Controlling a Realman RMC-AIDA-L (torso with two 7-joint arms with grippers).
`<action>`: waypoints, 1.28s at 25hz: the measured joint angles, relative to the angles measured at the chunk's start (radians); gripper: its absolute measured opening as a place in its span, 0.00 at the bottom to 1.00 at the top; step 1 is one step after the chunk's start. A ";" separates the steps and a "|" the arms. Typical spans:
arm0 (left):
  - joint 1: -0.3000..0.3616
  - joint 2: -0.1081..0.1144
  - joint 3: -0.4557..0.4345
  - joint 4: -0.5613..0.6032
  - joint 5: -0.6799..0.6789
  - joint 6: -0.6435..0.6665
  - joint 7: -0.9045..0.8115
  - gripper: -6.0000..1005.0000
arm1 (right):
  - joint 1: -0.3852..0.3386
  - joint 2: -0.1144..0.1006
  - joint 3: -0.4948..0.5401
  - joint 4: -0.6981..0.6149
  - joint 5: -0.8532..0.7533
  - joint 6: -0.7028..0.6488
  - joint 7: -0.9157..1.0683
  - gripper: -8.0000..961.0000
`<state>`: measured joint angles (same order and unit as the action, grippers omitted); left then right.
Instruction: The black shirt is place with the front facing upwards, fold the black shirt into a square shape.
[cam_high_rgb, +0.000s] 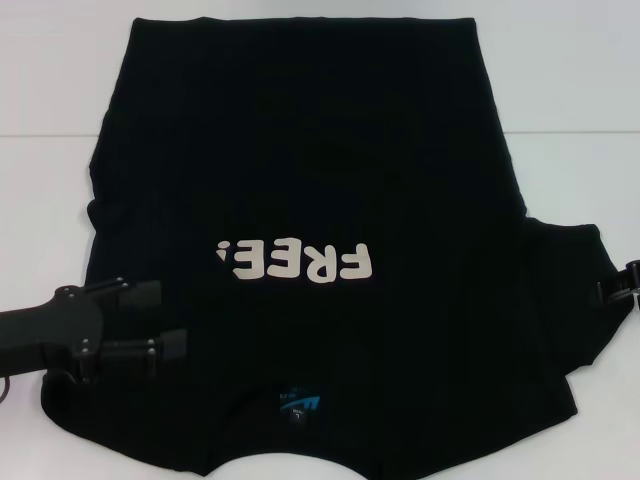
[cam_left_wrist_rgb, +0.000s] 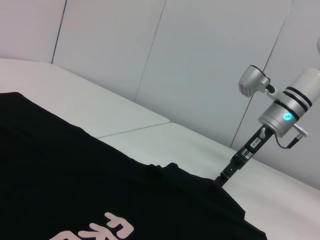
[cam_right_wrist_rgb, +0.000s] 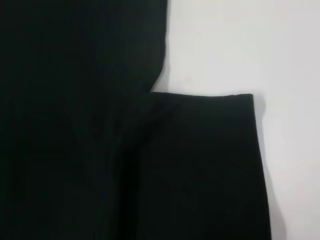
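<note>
A: Where's the plain black short-sleeved cloth shirt (cam_high_rgb: 310, 190)?

B: Flat on the white bench (cam_high_rgb: 50, 120), front up, collar and small blue neck label (cam_high_rgb: 300, 408) toward the robot. White "FREE!" lettering (cam_high_rgb: 296, 262) reads upside down in the head view. Right sleeve (cam_right_wrist_rgb: 210, 165) spread out sideways.

A: Left gripper (cam_high_rgb: 172, 318)?

B: Over the shirt's left shoulder area, coming in from the left edge. Fingers (cam_high_rgb: 140, 293) spread wide, nothing between them.

A: Right gripper (cam_high_rgb: 612, 287)?

B: At the right sleeve's outer edge, touching or just beside the cloth. Can't tell the fingers' state; mostly out of view.
</note>
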<state>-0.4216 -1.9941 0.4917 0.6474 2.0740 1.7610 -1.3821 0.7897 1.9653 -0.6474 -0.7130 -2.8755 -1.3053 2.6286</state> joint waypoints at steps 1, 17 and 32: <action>0.000 0.000 0.000 0.000 0.000 0.000 0.000 0.91 | 0.000 0.001 0.000 0.001 0.000 0.000 -0.001 0.79; 0.000 0.000 -0.003 -0.003 0.000 0.003 0.000 0.91 | 0.013 0.009 -0.065 0.026 0.006 0.040 0.004 0.65; 0.000 0.000 -0.004 -0.003 0.000 0.003 -0.012 0.91 | 0.022 0.013 -0.059 0.014 0.007 0.035 -0.004 0.09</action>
<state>-0.4219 -1.9942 0.4877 0.6443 2.0736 1.7641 -1.3939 0.8115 1.9787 -0.7066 -0.6989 -2.8690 -1.2700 2.6249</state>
